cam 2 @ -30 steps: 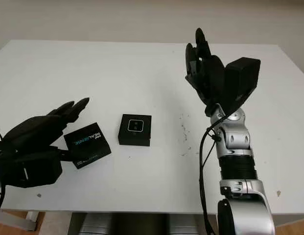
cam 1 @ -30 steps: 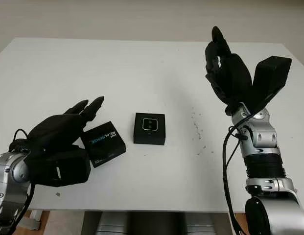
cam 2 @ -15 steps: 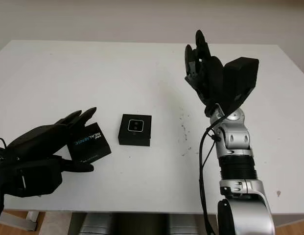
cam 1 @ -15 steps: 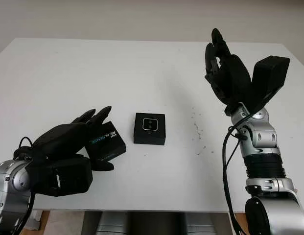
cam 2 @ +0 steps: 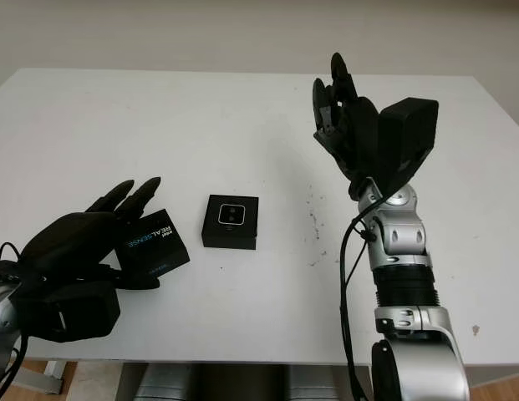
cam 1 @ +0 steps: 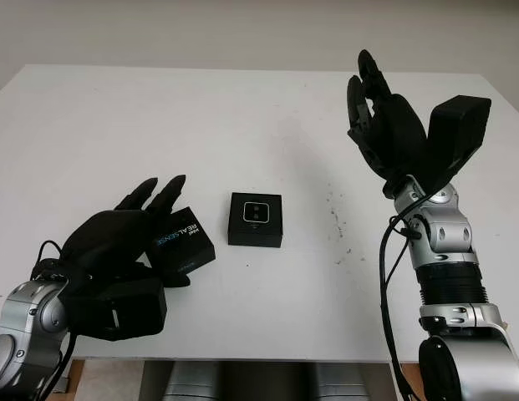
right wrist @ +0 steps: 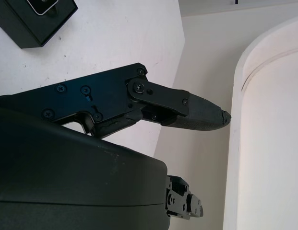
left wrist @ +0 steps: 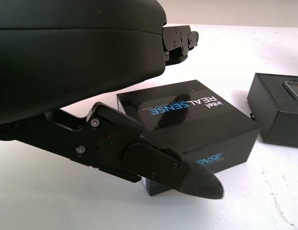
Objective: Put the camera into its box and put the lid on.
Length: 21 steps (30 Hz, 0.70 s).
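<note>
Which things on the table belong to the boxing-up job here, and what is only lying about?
Belongs to the job:
box with the camera in it
RealSense lid, left hand open beside it

Not part of it:
dark specks on the table
right hand, raised, open

boxes: two black ones on the table, that was it
lid [cam 1: 182,242]: one, the black piece with the RealSense print
open box [cam 1: 255,220]: one, right beside the lid
camera [cam 1: 256,212]: one, sitting inside the open box
robot hands: two, a left hand [cam 1: 125,236] and a right hand [cam 1: 384,121]
table [cam 1: 242,125]: one, white
</note>
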Motion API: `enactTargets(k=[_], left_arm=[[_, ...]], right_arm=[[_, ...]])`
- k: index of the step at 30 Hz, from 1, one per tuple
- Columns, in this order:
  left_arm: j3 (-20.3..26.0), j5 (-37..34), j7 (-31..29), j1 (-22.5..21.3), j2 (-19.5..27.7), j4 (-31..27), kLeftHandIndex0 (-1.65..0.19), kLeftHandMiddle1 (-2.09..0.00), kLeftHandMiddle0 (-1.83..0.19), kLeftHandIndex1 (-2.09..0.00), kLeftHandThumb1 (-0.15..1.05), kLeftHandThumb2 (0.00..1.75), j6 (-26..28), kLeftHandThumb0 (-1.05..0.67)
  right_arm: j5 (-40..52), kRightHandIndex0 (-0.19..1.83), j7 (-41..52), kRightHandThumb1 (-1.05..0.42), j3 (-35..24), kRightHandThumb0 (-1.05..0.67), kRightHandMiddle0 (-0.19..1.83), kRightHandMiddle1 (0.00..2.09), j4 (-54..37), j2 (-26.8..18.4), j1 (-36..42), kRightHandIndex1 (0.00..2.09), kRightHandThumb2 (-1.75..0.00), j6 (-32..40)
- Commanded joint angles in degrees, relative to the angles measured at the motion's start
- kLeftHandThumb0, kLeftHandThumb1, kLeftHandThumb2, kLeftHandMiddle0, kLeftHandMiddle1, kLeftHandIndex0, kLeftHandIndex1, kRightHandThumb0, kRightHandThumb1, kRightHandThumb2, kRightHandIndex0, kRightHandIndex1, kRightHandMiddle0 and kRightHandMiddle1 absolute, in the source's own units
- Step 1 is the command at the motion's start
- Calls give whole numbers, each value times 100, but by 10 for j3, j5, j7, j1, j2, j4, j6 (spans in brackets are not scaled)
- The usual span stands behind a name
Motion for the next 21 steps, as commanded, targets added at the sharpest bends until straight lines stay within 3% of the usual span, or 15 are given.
enactTargets(k=[1,21], left_arm=[[-1,0,-1,5,1,3,10,-6,12,-7,94,4,-4,-64],[4,-81,-92,-8,0,4,-8,-8,3,-10,88,4,39,-56]], right_arm=[[-2,-16,1,-105,2,-66,-15,6,-13,-3,0,5,-67,-1],[-5,-14,0,-105,0,-64,-13,6,-31,-3,8,6,-70,15]])
